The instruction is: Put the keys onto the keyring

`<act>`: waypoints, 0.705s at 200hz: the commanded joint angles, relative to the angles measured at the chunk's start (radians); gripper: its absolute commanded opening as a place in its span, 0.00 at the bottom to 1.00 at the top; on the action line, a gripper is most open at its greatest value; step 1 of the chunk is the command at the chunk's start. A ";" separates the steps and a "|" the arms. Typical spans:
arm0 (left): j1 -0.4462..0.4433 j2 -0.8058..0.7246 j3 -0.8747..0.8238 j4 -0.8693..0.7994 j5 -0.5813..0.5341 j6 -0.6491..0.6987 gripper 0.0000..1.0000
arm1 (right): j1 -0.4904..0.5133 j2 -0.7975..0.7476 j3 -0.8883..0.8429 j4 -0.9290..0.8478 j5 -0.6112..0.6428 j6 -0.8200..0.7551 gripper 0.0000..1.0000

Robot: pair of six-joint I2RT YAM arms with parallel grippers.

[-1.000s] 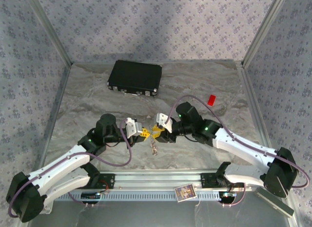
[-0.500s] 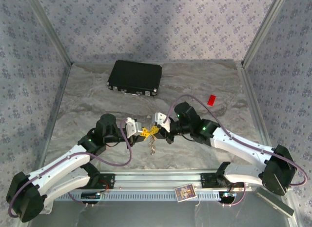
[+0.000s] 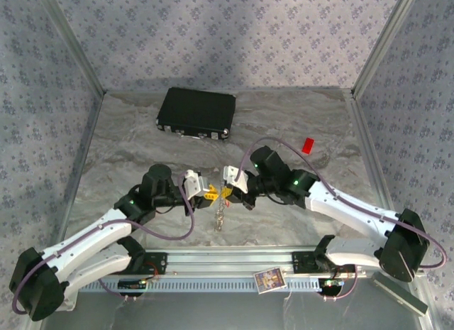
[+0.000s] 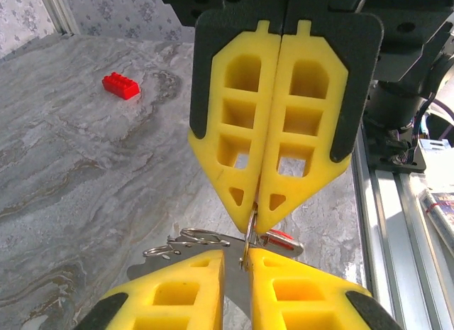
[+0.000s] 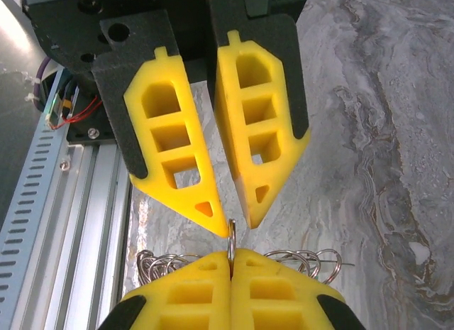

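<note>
Our right gripper (image 5: 230, 257) pinches the thin silver wire keyring (image 5: 231, 235) between flat yellow fingers, above the marbled tabletop's (image 3: 128, 152) near edge, centre. Our left gripper (image 5: 234, 220) stands slightly spread, tips just beside it.

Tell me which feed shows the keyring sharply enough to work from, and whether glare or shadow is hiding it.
Top external: light is even and shadows soft, but the keyring is just a small blur. Left wrist: ring edge crisp at the tips of the right gripper. Right wrist: equally sharp, small glints on the wire loops, nothing washed out.
</note>
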 commanded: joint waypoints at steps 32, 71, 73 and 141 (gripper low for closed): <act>-0.012 0.027 0.066 -0.032 0.022 0.038 0.13 | 0.021 0.041 0.112 -0.123 -0.002 -0.092 0.00; -0.013 0.027 0.067 -0.029 0.036 0.043 0.07 | 0.025 0.058 0.137 -0.122 -0.013 -0.091 0.00; -0.013 0.026 0.067 -0.029 0.035 0.043 0.06 | 0.023 0.056 0.133 -0.116 -0.015 -0.087 0.00; -0.013 -0.015 -0.028 0.147 0.032 -0.051 0.00 | -0.028 -0.062 -0.095 0.195 -0.052 0.127 0.24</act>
